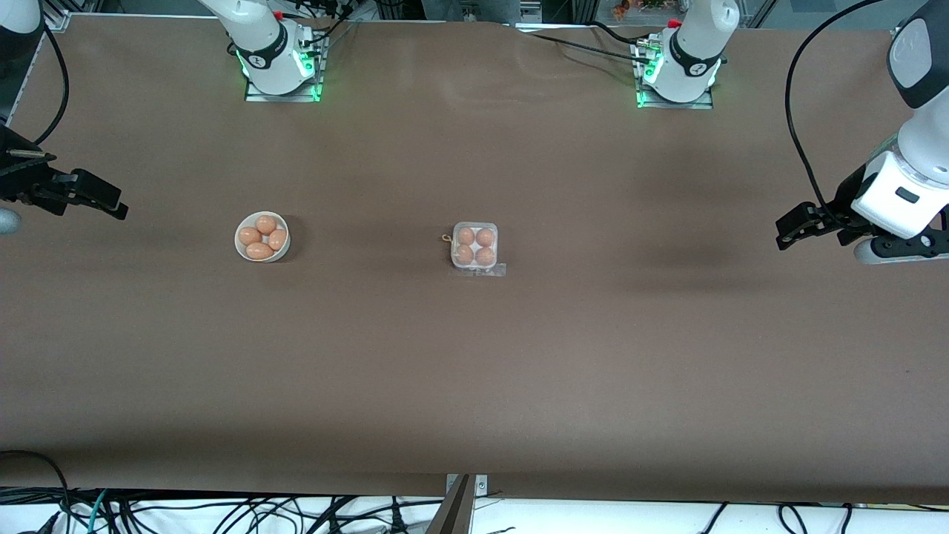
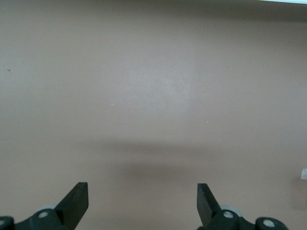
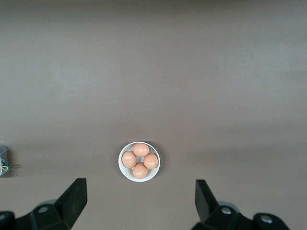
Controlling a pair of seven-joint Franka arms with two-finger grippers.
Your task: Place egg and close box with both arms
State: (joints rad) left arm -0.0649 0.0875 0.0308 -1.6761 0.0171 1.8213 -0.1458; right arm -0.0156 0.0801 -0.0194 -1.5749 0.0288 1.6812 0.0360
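Observation:
The box [image 1: 474, 248], a clear plastic carton, sits mid-table with a brown egg [image 1: 465, 236] in each cell. Its clear lid looks down over them, and a clear flap [image 1: 495, 270] sticks out on the side nearer the front camera. I cannot tell if it is latched. My right gripper [image 1: 111, 204] is open and empty, in the air at the right arm's end of the table; its wrist view [image 3: 140, 189] shows the bowl. My left gripper [image 1: 782, 231] is open and empty at the left arm's end, over bare table in its wrist view [image 2: 142, 191].
A round white bowl [image 1: 240, 248] with several brown eggs [image 1: 259, 251] stands between the box and the right arm's end; it also shows in the right wrist view [image 3: 123, 172]. Both arm bases stand at the table's top edge. Cables hang along the near edge.

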